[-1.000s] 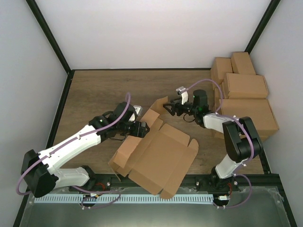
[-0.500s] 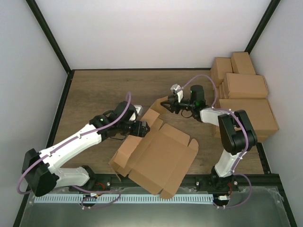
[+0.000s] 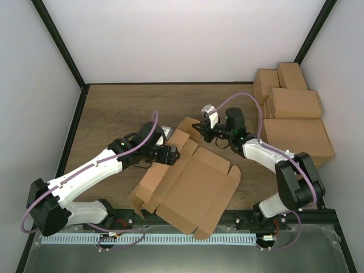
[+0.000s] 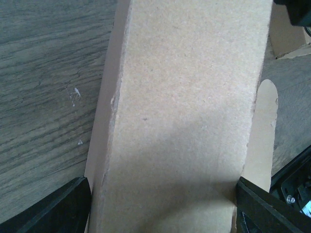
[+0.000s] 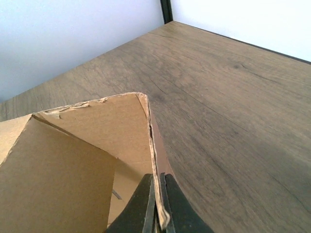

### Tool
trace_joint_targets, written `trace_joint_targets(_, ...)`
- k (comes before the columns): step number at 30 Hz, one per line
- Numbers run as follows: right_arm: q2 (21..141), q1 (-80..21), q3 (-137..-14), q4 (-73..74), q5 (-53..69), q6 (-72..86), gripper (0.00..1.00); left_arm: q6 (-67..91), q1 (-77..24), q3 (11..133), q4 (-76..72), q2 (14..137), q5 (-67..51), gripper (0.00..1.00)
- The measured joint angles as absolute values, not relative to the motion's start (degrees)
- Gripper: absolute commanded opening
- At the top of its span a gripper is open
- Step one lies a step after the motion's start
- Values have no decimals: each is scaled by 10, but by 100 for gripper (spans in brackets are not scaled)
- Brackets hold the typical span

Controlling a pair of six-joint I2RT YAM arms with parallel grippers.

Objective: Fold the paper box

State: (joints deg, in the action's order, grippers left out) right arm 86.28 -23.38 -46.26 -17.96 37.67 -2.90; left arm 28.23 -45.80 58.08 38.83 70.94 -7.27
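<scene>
The paper box (image 3: 193,187) is a wide brown die-cut sheet lying partly folded at the table's near middle, with flaps standing up along its far-left edge. My left gripper (image 3: 170,153) has its jaws wide apart, pressing on both side edges of one flap (image 4: 184,97). That flap fills the gap between the fingers (image 4: 73,206). My right gripper (image 3: 199,126) is shut on the thin upper edge of the far corner flap (image 5: 97,136). The cardboard edge runs straight between its fingertips (image 5: 158,187).
Several finished brown cartons (image 3: 293,114) are stacked against the right wall, just behind the right arm. Bare wooden tabletop (image 3: 131,108) lies beyond the box. White walls and black frame posts close in the table, and a metal rail (image 3: 182,239) runs along the near edge.
The right gripper moved left to the corner flap and closed on its edge. The box sheet shifted slightly. The left gripper stayed put.
</scene>
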Motion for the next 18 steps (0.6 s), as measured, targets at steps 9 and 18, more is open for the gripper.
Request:
trace_joint_targets(9,810,-275,-451,-116,279,50,5,284,-458,586,391,702,-65,78)
trace_joint_targets(18,773,-322,-428,-83,229,136,6,286,-460,583,396,703,-68,78)
